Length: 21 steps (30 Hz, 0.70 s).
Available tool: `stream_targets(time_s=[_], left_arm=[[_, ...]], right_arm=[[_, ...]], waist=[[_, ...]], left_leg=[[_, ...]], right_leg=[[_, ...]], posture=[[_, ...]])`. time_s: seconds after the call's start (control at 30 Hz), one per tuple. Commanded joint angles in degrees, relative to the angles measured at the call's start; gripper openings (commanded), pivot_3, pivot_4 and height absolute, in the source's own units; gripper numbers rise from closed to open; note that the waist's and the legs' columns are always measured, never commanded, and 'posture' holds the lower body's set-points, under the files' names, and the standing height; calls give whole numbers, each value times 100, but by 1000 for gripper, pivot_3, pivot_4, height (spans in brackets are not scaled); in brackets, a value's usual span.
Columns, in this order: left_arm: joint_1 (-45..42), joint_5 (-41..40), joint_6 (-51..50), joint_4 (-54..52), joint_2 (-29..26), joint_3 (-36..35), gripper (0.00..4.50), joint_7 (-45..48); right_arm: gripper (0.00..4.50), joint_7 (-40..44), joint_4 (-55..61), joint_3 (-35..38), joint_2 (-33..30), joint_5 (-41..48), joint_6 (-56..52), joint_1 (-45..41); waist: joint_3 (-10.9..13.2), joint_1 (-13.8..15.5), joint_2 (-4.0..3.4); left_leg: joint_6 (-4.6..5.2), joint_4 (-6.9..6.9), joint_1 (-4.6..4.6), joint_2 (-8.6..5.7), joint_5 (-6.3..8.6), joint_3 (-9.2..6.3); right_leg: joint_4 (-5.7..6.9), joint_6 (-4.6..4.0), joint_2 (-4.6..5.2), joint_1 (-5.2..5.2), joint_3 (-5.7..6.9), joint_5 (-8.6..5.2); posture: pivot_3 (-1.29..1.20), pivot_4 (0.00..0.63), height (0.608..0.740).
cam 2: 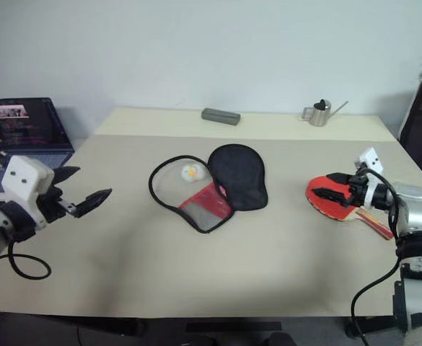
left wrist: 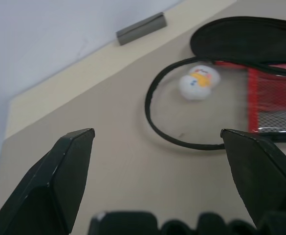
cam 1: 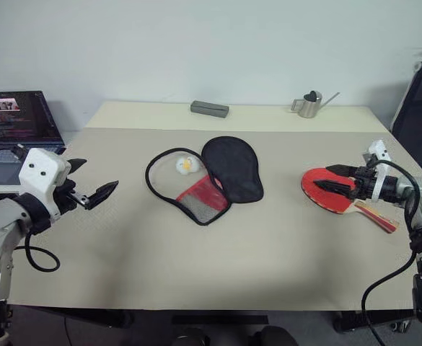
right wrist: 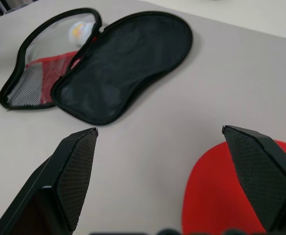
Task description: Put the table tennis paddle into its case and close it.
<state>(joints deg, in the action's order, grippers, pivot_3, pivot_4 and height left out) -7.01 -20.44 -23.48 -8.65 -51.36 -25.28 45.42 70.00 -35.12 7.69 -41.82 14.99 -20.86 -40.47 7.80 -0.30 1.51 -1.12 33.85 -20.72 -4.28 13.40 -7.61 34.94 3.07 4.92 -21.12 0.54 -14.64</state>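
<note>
Beige counter [cam 1: 196, 267], pale wall behind.

Case [cam 1: 211, 176] lies unzipped and spread open near the middle of the counter. Its black half [cam 1: 232, 167] is flipped over toward the robot's right; the other half lies flat to the left, showing a clear panel and a red mesh pocket [cam 1: 203, 198]. Two white balls with yellow marking [cam 1: 186, 165] sit inside the clear part.

Table tennis paddle [cam 1: 327, 196] lies flat on the robot's right side of the counter, well apart from the case, red face up, wooden handle [cam 1: 378, 216] pointing toward the right near edge.

Right pincer [cam 1: 335, 180] is over the paddle's red face, fingers spread wide, pointing toward the case. Holds nothing; whether the fingers touch the rubber cannot be told.

Left pincer [cam 1: 95, 182] hangs above the left part of the counter, well apart from the case, fingers wide open and empty, aimed toward the case.

Far edge: grey oblong block [cam 1: 209, 109], small metal watering can [cam 1: 310, 104]. Open laptop [cam 1: 12, 119] at far left. Dark chair [cam 1: 421, 108] at far right.
</note>
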Motion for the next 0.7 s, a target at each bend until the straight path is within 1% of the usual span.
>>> stream_targets(time_s=[0.03, 0.17, 0.27, 0.37, 0.43, 0.6, 0.7], left_arm=[[-7, -108, 42, -106, -254, -138, 4500, 268], [-128, -197, 2, 13, -394, -130, 4500, 502], [-336, -244, -4, 109, -417, -17, 4500, 574], [-474, -252, 0, 172, -427, 72, 4500, 648], [-566, -164, 93, 307, -451, 164, 4500, 678], [-752, 73, 359, 447, -520, 520, 4500, 809], [-759, -108, 362, 307, -500, 646, 4500, 1132]], right_arm=[[4474, 118, 620, -1, 15, 251, -130, 18], [4474, 93, 1335, -160, 141, 398, -431, 254], [4474, -162, 1752, -312, 359, 437, -814, 314], [4474, -517, 1857, -523, 637, 341, -1080, 215], [4474, -875, 1666, -598, 907, 232, -1048, 20], [4474, -1372, 915, -813, 1388, -50, -772, -474], [4474, -1662, 323, -907, 1660, -258, -474, -778]], waist=[[0, -3, 1], [-1, 4, 2], [-1, 8, 2], [-3, 9, 4], [-2, 8, 3], [-1, 3, 2], [-4, -3, 7]], left_leg=[[0, 0, 0, 2, 0, -1], [0, 0, 0, 3, 0, -6], [0, 0, 0, 3, 0, -7], [0, 0, 0, 2, 0, -8], [0, 0, 0, 2, 0, -8], [-1, 0, -1, 0, -1, -7], [-1, 0, -2, 0, -1, -6]], right_leg=[[0, -1, 0, 0, 0, 0], [0, -1, 0, -7, 2, -2], [-1, 2, 1, -7, 2, -3], [0, 3, 1, -8, 2, -2], [0, 2, 1, -10, 1, -1], [3, -11, -2, -19, 5, 11], [2, -12, -3, -19, 5, 11]], posture=[[0, 150, 740], [0, 150, 740], [0, 150, 740], [0, 150, 740], [0, 150, 740], [0, 150, 740], [0, 150, 740]])
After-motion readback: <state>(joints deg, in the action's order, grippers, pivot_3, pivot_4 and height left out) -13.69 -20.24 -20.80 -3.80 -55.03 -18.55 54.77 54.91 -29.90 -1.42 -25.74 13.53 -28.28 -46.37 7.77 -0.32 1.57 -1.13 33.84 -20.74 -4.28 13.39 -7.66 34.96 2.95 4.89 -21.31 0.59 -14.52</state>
